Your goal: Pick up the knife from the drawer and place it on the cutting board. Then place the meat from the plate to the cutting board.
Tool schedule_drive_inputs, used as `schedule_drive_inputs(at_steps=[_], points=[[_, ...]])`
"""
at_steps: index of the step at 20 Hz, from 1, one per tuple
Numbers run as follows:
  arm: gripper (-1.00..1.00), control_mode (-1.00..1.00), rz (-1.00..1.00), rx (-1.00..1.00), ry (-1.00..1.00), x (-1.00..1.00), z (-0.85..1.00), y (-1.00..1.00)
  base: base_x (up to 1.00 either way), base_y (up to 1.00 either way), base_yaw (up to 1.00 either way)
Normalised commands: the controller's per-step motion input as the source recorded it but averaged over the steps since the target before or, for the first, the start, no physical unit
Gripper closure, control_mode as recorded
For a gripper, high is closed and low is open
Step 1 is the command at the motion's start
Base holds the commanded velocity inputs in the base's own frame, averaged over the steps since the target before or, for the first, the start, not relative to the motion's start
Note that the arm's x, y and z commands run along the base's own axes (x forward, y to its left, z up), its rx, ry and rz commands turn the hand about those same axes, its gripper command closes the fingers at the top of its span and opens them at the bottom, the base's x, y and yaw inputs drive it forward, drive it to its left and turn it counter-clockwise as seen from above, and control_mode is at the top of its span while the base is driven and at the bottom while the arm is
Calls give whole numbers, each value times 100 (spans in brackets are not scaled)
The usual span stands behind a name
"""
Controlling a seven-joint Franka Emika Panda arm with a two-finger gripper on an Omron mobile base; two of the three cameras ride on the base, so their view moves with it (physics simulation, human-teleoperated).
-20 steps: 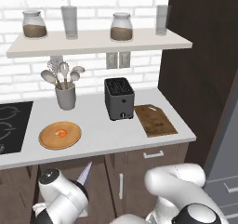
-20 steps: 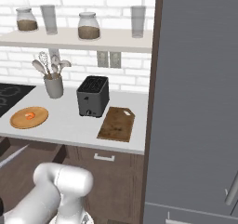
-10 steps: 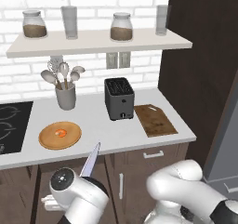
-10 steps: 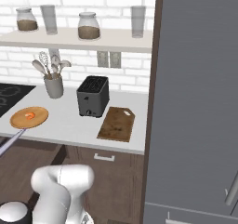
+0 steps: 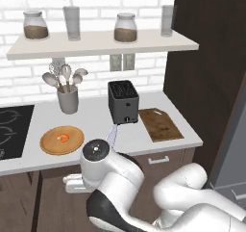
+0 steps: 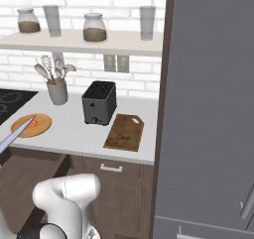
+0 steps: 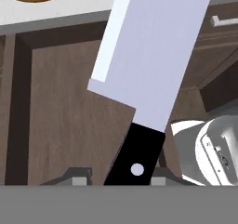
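On the left of the surface (image 5: 96, 125) sits the plate (image 5: 61, 140) with the meat (image 5: 62, 138) on it. My fingers (image 7: 118, 175) pinch the knife (image 7: 146, 74) by its black handle, its blade rising over the surface's front edge, well clear of the drawer (image 7: 69, 130) below. Right of the toaster (image 5: 123, 101) lies the board (image 5: 160, 124), bare.

One knife (image 7: 153, 60), one plate (image 5: 61, 140), one meat (image 5: 62, 138), one cutting board (image 5: 160, 124), one toaster (image 5: 123, 101), two jars (image 5: 36, 25), two glasses (image 5: 72, 22), perhaps six utensils (image 5: 65, 77).
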Motion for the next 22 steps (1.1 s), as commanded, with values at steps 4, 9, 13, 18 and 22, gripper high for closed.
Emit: schedule_drive_inputs(at_steps=[4, 9, 13, 18, 22], points=[[100, -100, 7, 2, 3, 5, 61, -71, 0, 0, 0], [100, -100, 6, 2, 15, 0, 34, -98, 0, 0, 0], [100, -100, 7, 0, 23, 22, 33, -83, 0, 0, 0], [100, -100, 3, 0, 25, 60, 30, -53, 0, 0, 0], [100, -100, 3, -2, 20, 53, 15, -31, 0, 0, 0]])
